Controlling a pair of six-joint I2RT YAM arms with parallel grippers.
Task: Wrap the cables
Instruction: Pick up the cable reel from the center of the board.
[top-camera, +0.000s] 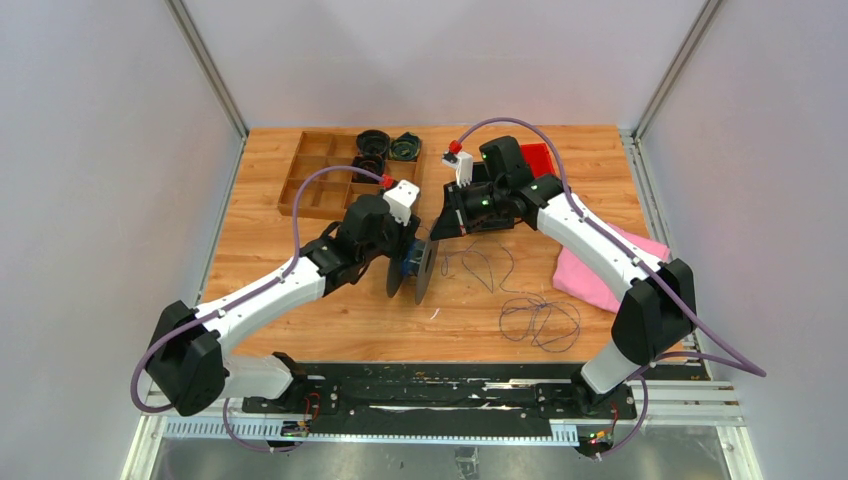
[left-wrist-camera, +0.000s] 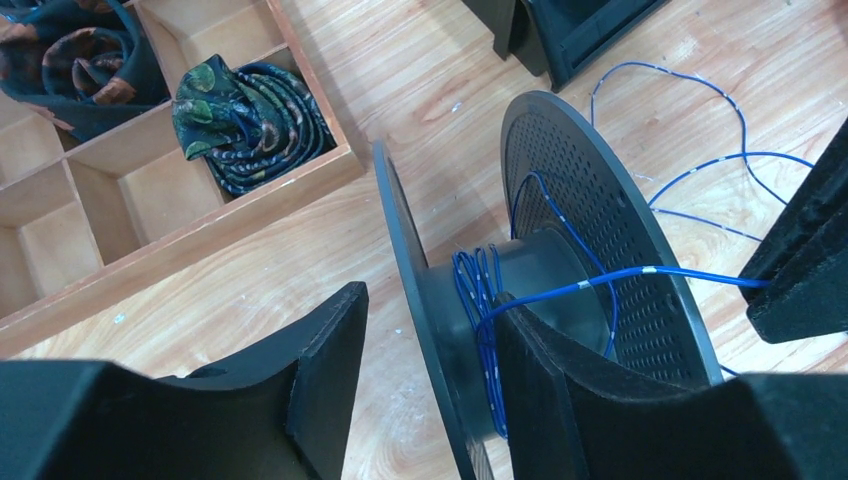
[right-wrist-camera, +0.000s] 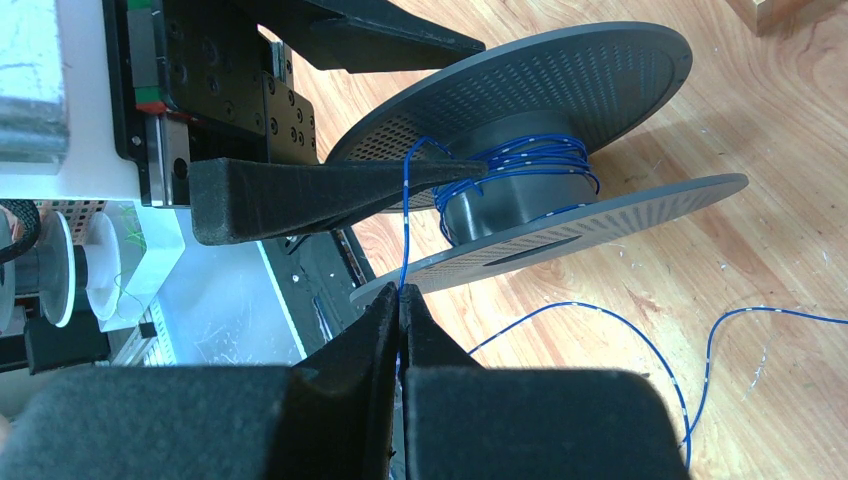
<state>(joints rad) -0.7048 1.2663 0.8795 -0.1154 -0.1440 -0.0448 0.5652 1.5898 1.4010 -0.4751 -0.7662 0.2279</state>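
The cables (right-wrist-camera: 520, 160) are one hair-fine dark blue wire, marked at intervals with short pale bands. A few turns lie loosely around the hub of a grey spool (top-camera: 412, 268), whose two perforated round flanges stand on edge on the wooden table (top-camera: 330, 320), near its middle. From the hub a strand runs up over a flange and across to the right gripper (right-wrist-camera: 400, 300), whose fingers are pressed flat together with the wire pinched between their tips, just beside the spool's rim. Beyond that pinch the wire trails over the table in slack curves and ends in a tangle of loose loops toward the near right, close to a pink cloth (top-camera: 600, 275).

The left gripper (left-wrist-camera: 430, 305) has its fingers parted and straddling one flange: one finger reaches in between the flanges, up against the hub and the wound turns, while the other stands outside with bare table showing between it and the flange.

A wooden tray (top-camera: 290, 190) of compartments sits at the far left of the table, close to the spool, with dark patterned rolls of fabric in some of them.
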